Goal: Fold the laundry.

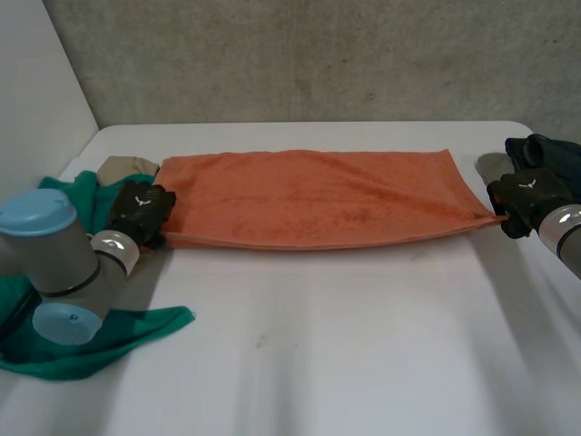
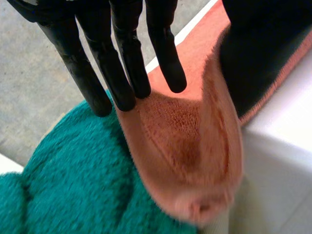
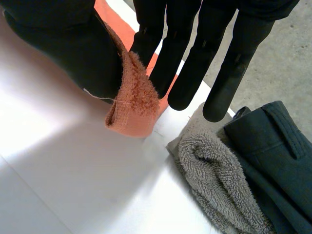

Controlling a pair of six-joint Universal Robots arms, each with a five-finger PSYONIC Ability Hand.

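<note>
An orange towel (image 1: 309,195), folded in half lengthwise, lies stretched across the far half of the white table (image 1: 345,345). My left hand (image 1: 141,211) is at its left end. There its fingers (image 2: 122,73) are straight and spread from the thumb, and the orange corner (image 2: 185,141) sags loose between them onto a green towel (image 2: 73,180). My right hand (image 1: 522,193) is at the towel's right end. Its thumb (image 3: 63,53) and straight fingers pinch the near right corner (image 3: 134,102) just above the table.
The green towel (image 1: 118,331) is bunched at the left edge under my left arm, with a beige cloth (image 1: 127,167) behind it. A grey towel (image 3: 214,170) and dark garments (image 3: 273,141) are piled at the far right beside my right hand.
</note>
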